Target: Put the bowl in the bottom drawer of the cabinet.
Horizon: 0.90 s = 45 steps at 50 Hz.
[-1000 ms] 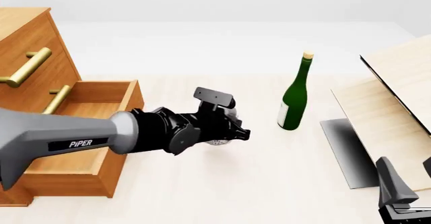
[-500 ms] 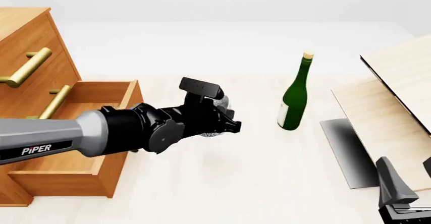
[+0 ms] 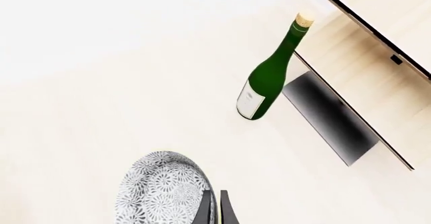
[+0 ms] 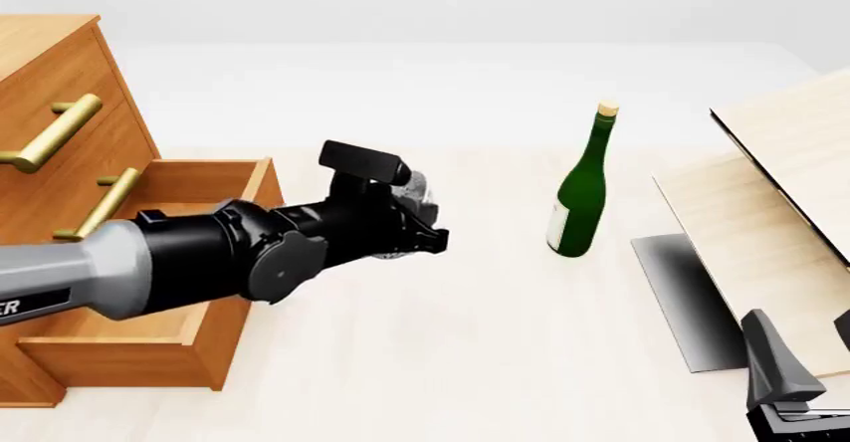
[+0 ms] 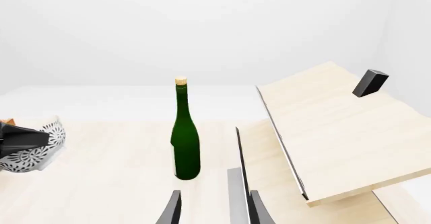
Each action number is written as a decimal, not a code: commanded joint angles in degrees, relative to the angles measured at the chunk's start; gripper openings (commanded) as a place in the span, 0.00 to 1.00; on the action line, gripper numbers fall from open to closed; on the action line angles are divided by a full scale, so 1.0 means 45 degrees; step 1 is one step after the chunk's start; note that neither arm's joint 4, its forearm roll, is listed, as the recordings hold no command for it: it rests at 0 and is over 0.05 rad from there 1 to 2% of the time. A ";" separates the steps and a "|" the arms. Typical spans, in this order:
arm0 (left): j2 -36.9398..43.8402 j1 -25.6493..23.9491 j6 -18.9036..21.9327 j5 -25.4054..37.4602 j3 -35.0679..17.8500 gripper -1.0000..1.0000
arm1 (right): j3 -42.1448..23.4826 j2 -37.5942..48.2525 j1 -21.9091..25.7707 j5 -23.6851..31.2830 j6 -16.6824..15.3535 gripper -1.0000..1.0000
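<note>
Gripping the bowl (image 3: 163, 188) by its rim, the left gripper (image 4: 428, 233) has its two fingers (image 3: 204, 210) closed tight, one on each side of the thin wall. The bowl is white with a fine grey pattern, and the front view shows it lifted above the table (image 4: 505, 303), tilted, and mostly hidden behind the black wrist. It hangs just to the right of the bottom drawer (image 4: 199, 263), which is pulled out from the cabinet (image 4: 60, 133) and stands open; the bowl is near the drawer's right wall but not over its inside. In the right wrist view the bowl appears at the edge, with the dark finger across it.

Farther to the right, well apart from the bowl, a green bottle (image 4: 582, 188) with a cork stands upright on the table. Beyond it, pale wooden boards (image 4: 770, 213) lean over a dark grey panel (image 4: 684, 298).

The right gripper (image 5: 213, 209) rests low at the near right corner of the table. Its fingers are parted with nothing between them, and they point toward the bottle and the boards.
</note>
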 commanded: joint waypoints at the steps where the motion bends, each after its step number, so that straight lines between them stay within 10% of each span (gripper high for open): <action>1: -0.0612 0.0416 0.0347 0.0116 0.0309 0.00 | 0.0000 0.0000 0.0000 0.0000 0.0000 1.00; 45: -0.3134 0.1918 0.0962 0.0382 0.1574 0.00 | 0.0000 0.0000 0.0000 0.0000 0.0000 1.00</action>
